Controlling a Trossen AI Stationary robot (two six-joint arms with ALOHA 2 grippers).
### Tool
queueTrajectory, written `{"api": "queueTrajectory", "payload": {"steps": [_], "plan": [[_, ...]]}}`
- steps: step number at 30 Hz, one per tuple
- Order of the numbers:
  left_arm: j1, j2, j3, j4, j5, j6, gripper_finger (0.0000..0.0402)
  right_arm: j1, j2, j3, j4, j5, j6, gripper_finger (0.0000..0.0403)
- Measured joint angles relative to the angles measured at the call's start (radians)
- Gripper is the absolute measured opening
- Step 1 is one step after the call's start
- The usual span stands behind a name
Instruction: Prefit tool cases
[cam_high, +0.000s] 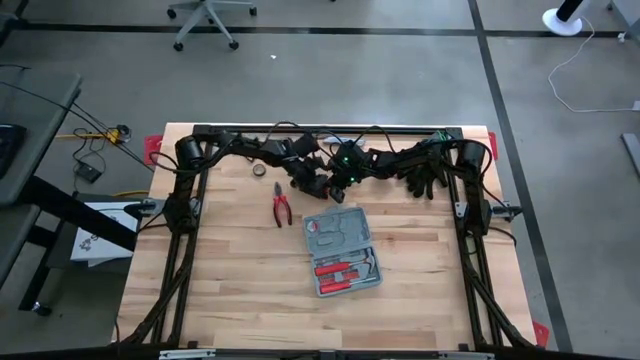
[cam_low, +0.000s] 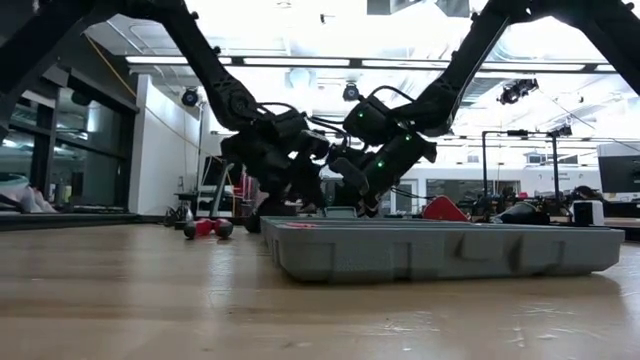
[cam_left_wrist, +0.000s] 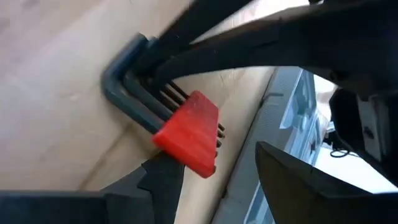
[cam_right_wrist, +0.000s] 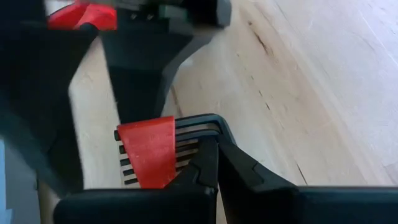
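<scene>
Wooden table (cam_high: 240, 300) holds the open tool case (cam_high: 343, 252) near its middle. Behind it, the right gripper (cam_right_wrist: 208, 163) pinches a red key set (cam_right_wrist: 149, 152), so the left gripper (cam_left_wrist: 205, 180) opens partway, letting go.

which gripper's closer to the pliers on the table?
Left. The left gripper is just beyond the red-handled pliers; the right gripper sits past it, behind the open tool case.
</scene>
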Motion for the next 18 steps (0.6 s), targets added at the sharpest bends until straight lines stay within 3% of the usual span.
{"api": "queueTrajectory", "payload": {"steps": [5,11,15,18], "plan": [[-0.006,0.001,-0.001,0.033,-0.028,-0.045,0.0164,0.000,0.000,0.000,0.000,-0.005,-0.002,0.0000],[-0.003,0.003,-0.002,0.035,-0.069,-0.040,0.0072,0.000,0.000,0.000,-0.001,-0.006,-0.005,0.0000],[0.009,0.003,-0.003,0.046,-0.021,-0.025,0.0010,0.000,0.000,0.000,-0.001,-0.009,-0.005,0.0000],[0.012,0.005,-0.003,0.061,0.072,0.005,0.0013,0.000,0.000,0.000,-0.001,-0.010,-0.005,0.0000]]}}
